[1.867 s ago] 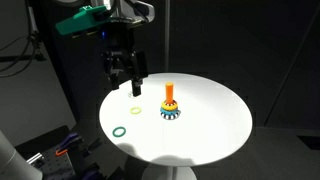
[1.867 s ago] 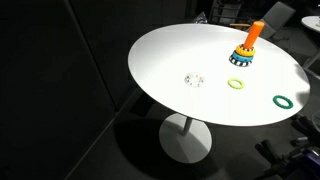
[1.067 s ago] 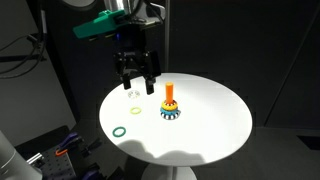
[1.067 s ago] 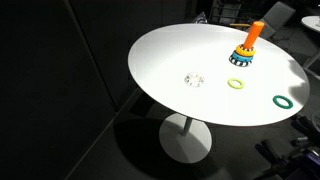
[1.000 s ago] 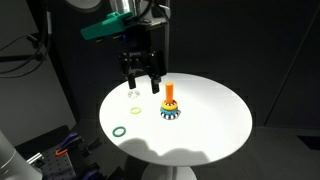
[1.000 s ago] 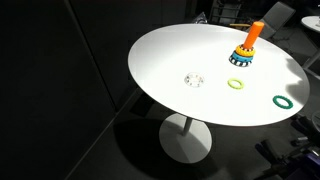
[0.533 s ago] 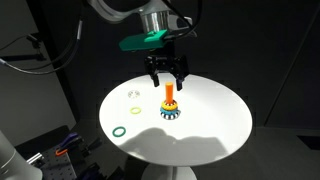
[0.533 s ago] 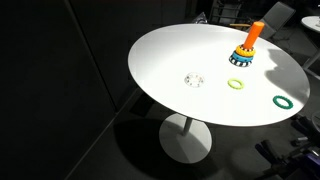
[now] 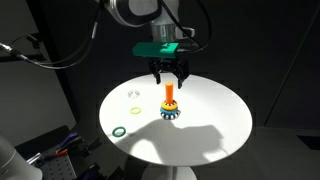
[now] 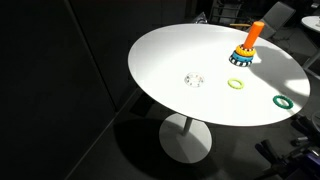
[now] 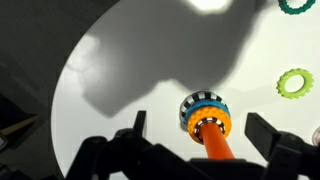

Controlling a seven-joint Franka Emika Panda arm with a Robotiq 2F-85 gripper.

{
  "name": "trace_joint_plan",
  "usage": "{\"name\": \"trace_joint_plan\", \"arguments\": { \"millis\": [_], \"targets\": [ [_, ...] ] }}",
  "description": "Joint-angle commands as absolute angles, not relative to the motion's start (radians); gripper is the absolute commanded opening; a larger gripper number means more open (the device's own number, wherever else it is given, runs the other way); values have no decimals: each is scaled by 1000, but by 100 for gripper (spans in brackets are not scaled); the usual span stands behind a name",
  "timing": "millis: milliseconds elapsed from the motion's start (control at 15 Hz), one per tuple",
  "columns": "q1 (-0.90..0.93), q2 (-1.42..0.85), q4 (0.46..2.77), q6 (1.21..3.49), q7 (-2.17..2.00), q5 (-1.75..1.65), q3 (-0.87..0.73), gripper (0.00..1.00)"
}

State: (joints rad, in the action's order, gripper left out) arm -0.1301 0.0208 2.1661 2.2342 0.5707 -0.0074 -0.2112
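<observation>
Pincer [image 9: 171,78] hangs directly over the ring-stacking toy [image 9: 170,110] on the round white tabletop [image 9: 222,102]. Its fingers are spread apart and hold nothing. In an exterior view the fingertips sit just above the top of the toy's upright orange peg [image 9: 170,94]; whether they touch it cannot be told.

In the wrist view the pincer [image 11: 197,122] straddles the toy [image 11: 204,110]. One dark finger [image 11: 138,122] stands on either side, and the orange peg [image 11: 216,142] rises between them. A striped black-and-white ring and plain blue and orange rings are stacked at its foot. The arm's shadow falls broadly across the tabletop [image 11: 150,25].

A light-green gear-shaped ring [image 11: 294,82] lies flat near the toy, and a dark-green ring [image 11: 298,5] lies farther out by the rim. Both exterior views show the same pair: the light-green ring [image 9: 134,108] [image 10: 237,85] beside the toy [image 10: 245,52], and the dark-green ring [image 9: 120,131] [image 10: 284,100] close to the edge. A small clear object [image 9: 133,94] [image 10: 194,79], too small to identify, rests apart from them on the tabletop [image 10: 170,55].
</observation>
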Motion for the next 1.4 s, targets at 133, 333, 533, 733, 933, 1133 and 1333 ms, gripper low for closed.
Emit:
{"name": "trace_joint_plan", "arguments": {
  "millis": [133, 333, 533, 733, 933, 1133, 1333],
  "targets": [
    [-140, -60, 2084, 2165, 675, 71, -177, 100],
    [-143, -93, 2060, 2118, 698, 81, -158, 100],
    [-145, -83, 2093, 2137, 659, 54, -148, 100],
    [-145, -98, 2080, 2121, 659, 54, -143, 100],
    [-146, -99, 2076, 2118, 659, 54, -143, 100],
    [-146, -99, 2075, 2118, 659, 54, -143, 100],
    [-146, -99, 2075, 2118, 659, 54, -143, 100]
  ]
}}
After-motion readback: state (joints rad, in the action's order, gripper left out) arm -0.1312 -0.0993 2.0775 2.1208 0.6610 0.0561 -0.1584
